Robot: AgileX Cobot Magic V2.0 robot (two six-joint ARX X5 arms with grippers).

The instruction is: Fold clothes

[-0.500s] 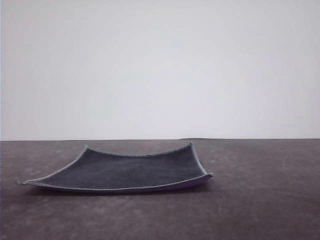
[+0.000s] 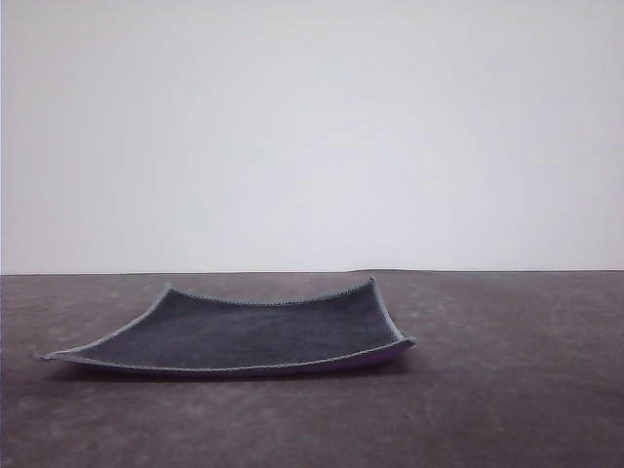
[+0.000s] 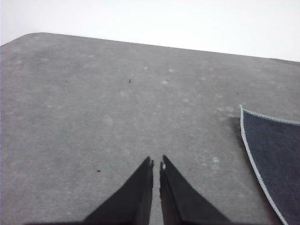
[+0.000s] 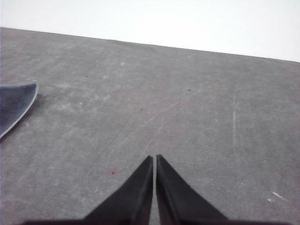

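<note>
The clothes [image 2: 253,331] are one small square cloth lying flat on the dark table, charcoal-grey face up, with a light stitched hem and a thin purple strip showing under its near edge. In the left wrist view my left gripper [image 3: 156,162] is shut with nothing in it, above bare table, and a corner of the clothes [image 3: 274,154] lies apart from it. In the right wrist view my right gripper [image 4: 154,158] is shut and empty over bare table, with another corner of the clothes [image 4: 16,105] well off to the side.
The dark grey table [image 2: 507,390] carries scuffs and scratches. A plain white wall [image 2: 312,136] rises behind its far edge. Bare table surface lies on both sides of the cloth.
Nothing has visibly moved.
</note>
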